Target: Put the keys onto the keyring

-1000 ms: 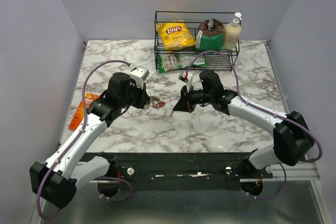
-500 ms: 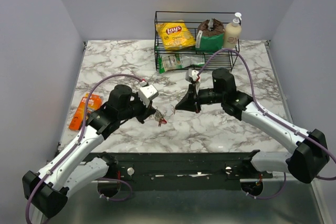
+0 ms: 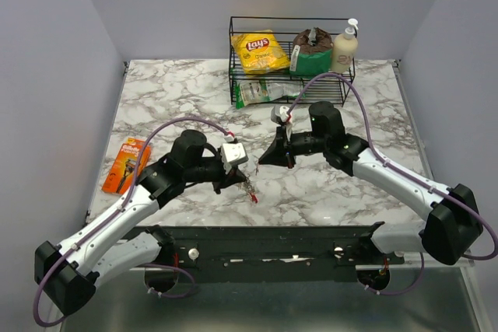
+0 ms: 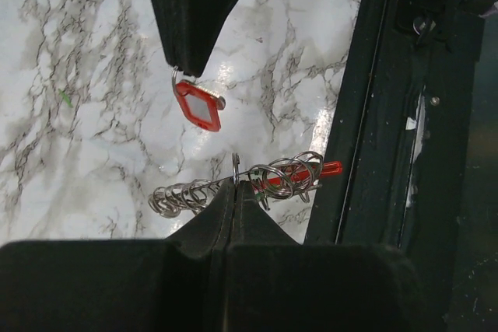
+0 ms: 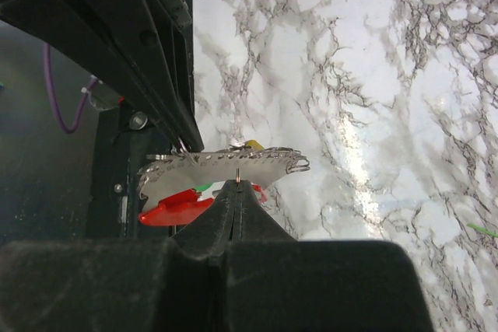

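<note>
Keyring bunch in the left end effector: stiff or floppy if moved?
Probably floppy: the keyring bunch is loose linked rings sagging either side of the left end effector, so it should swing. Likely light, hanging from one thin ring. That shiny wire pinch may twist or slip.

The bench (image 3: pixel 179 91) is white marble, veined grey and black. On it there's a bright orange razor pack (image 3: pixel 127 165) and, further back, a yellow chip bag (image 3: pixel 261 52). The key tag (image 4: pixel 199 108) is red with a pale window. The keyring (image 4: pixel 289 176) glints silver beside a red strip. The left arm (image 3: pixel 113 223) is white with black joints.
</note>
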